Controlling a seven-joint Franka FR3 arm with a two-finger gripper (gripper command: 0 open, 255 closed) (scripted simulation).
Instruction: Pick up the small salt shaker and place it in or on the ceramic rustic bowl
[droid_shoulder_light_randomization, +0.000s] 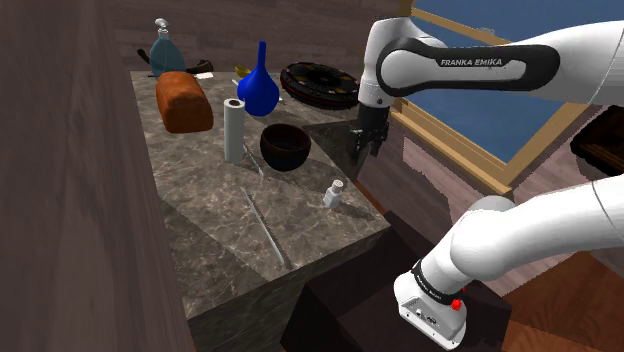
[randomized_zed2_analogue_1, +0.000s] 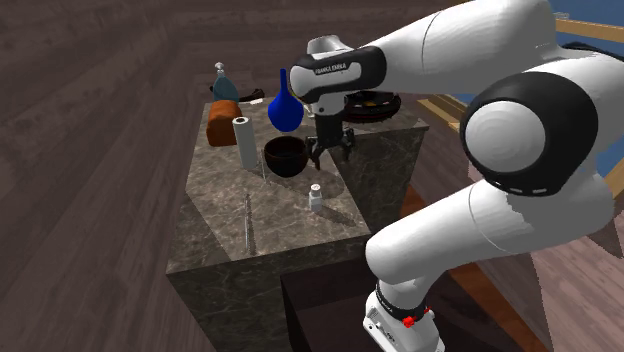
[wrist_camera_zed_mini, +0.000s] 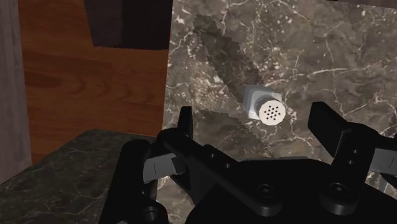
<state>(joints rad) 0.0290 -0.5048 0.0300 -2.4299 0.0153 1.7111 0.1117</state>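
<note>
While its two fingers stand spread and clasp nothing, the all-black pincer (wrist_camera_zed_mini: 255, 119) hangs above the dark veined marble counter (droid_shoulder_light_randomization: 215, 225). Below it, untouched, the small white salt shaker with a perforated cap (wrist_camera_zed_mini: 268, 109) stands upright near the counter's edge. The dark brown round bowl (droid_shoulder_light_randomization: 285, 146) sits nearby, apart from the shaker.

Dim overall, white arm (droid_shoulder_light_randomization: 480, 68) brightly lit, long soft shadow across the marble counter (droid_shoulder_light_randomization: 215, 225)
</note>
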